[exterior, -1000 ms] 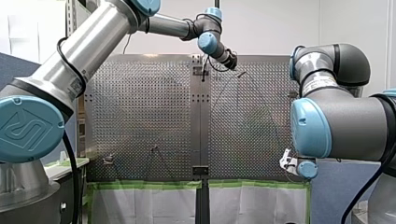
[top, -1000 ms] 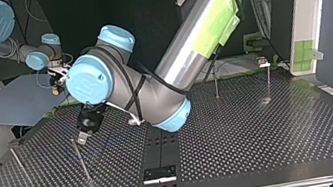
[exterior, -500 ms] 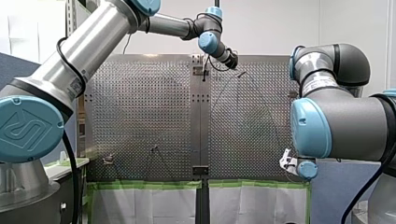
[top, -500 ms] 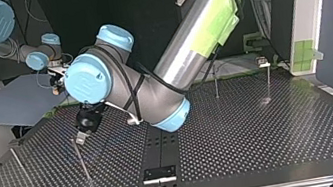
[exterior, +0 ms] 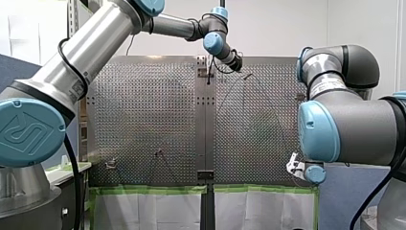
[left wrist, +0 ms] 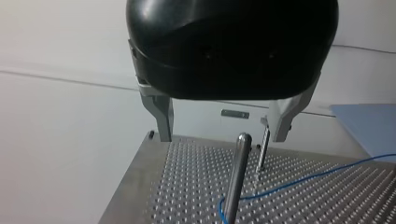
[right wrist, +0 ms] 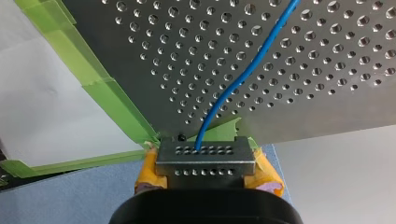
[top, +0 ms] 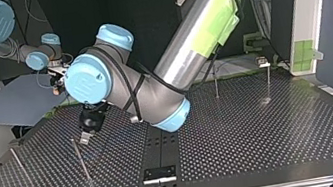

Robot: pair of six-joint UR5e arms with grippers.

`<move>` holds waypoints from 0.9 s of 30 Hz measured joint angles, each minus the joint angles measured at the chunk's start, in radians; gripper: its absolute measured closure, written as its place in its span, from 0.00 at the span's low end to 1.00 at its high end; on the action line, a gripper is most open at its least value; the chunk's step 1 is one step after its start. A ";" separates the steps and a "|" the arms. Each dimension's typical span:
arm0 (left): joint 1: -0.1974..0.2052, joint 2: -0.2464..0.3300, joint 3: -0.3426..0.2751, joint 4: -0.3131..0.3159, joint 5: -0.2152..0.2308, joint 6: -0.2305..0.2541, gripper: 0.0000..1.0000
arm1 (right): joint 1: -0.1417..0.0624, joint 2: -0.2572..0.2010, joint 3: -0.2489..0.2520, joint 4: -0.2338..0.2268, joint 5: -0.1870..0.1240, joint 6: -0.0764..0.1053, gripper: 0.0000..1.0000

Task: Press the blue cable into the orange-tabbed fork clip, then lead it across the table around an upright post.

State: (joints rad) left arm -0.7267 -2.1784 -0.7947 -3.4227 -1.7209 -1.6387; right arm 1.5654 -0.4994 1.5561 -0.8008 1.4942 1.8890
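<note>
Cable-routing trial: my left gripper [left wrist: 222, 138] hangs above an upright post [left wrist: 237, 177] on the perforated worktop [left wrist: 327, 200]. Its metal fingers [left wrist: 162, 122] are spread apart and hold nothing. The post stands ahead of the gripper, between the two fingers, with its rounded top just below their tips. The blue cable [left wrist: 308, 177] lies flat on the worktop. It runs in toward the post from the side where a blue sheet [left wrist: 369, 126] lies, passes on the near side of a second, thinner post [left wrist: 263, 151] just beyond the first, and curls at the first post's foot. Whether it passes behind that post cannot be told. Well apart from the post, at the worktop's edge lined with green tape [right wrist: 107, 88], my right gripper [right wrist: 205, 161] is clamped on the cable's other end. Yellow pads [right wrist: 148, 173] show on either side of its perforated metal face, and the cable leads straight away from it over the holes. My left arm is much the nearer to the post. The cable sits low at the post's foot, under the open fingers, and its length there runs roughly along the line from one finger to the other rather than across it. A grasp would therefore probably need both a descent and a turn of the wrist.
</note>
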 joint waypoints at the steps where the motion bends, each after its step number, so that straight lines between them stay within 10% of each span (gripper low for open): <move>1: 0.000 0.000 0.000 -0.001 -0.007 -0.007 0.00 | 0.000 0.000 0.000 0.000 0.000 0.000 1.00; 27: -0.001 0.000 0.000 -0.018 -0.132 -0.043 0.00 | 0.005 0.000 0.000 0.000 -0.001 0.000 1.00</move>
State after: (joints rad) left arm -0.7273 -2.1783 -0.7950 -3.4408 -1.8528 -1.6817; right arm 1.5700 -0.4995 1.5559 -0.8007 1.4928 1.8886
